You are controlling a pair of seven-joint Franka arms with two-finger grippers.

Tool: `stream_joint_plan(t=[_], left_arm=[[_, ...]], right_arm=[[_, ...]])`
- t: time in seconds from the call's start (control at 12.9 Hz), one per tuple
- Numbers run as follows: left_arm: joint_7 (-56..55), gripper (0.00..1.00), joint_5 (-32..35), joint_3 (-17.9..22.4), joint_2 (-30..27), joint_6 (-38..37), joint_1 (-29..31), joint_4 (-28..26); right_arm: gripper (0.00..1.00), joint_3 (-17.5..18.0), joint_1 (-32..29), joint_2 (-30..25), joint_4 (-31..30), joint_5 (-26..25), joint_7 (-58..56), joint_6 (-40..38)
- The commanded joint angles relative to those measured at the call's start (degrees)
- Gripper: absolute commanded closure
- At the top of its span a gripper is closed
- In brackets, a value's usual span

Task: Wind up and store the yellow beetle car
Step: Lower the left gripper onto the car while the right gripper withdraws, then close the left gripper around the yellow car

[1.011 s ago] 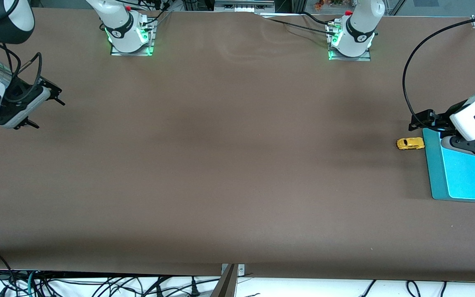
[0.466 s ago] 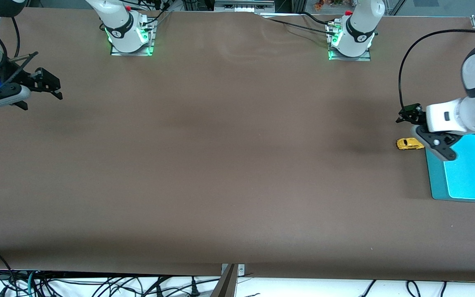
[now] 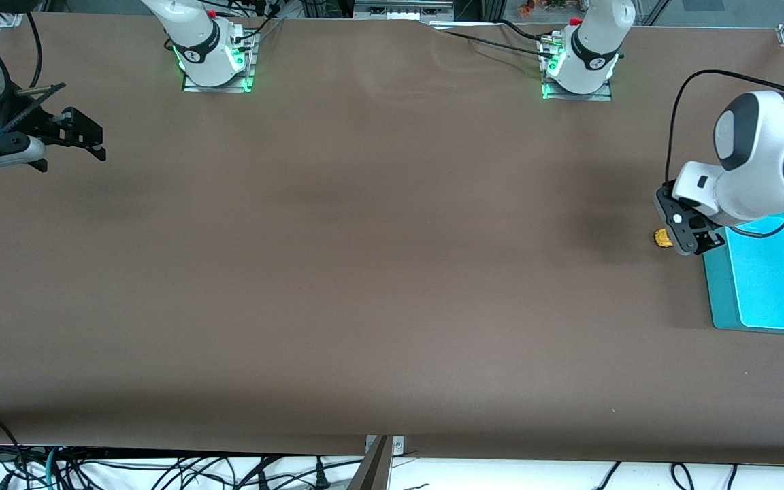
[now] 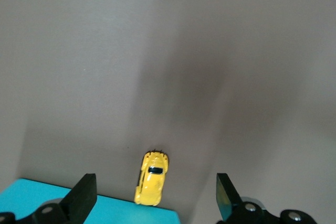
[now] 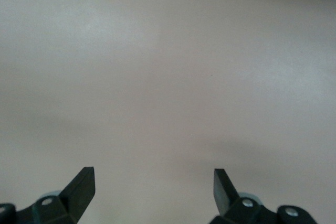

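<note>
Yellow beetle car [image 4: 151, 178], lying on the surface just beside the teal tray [image 3: 719, 292], is now being covered by the left pincer [image 3: 686, 235], swung over it spread wide for pickup, while the right pincer [image 3: 69, 139] is being kept released and waiting.

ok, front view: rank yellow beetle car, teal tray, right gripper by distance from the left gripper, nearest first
1. yellow beetle car, directly under the open left gripper, on the table.
2. teal tray, beside the car, at the left arm's end.
3. right gripper, open, waiting over the right arm's end.
</note>
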Motion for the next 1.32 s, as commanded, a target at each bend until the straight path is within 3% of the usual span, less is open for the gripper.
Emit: stream_joint_plan(t=[0.0,0.23,0.54,1.24], left_arm=[[8.4,0.00,1.6,0.3,-3.4,8.8,3.1,-7.9],[12.8,0.00,1.6,1.1,-3.0,19.1,5.4,-15.4],[25.3,0.00,0.9,1.6,3.6,28.8,12.0,-16.4],[30.3,0.00,0.4,1.4,10.0,35.1,15.4,-16.4]], right_arm=[[0.00,-0.7,0.7,-0.3,0.5,0.6,0.7,-0.6],[0.00,-0.7,0.7,-0.2,0.4,0.6,0.6,-0.5],[0.00,-0.7,0.7,-0.2,0.4,0.6,0.8,-0.6],[0.00,-0.7,1.2,-0.1,0.4,0.6,0.6,-0.7]])
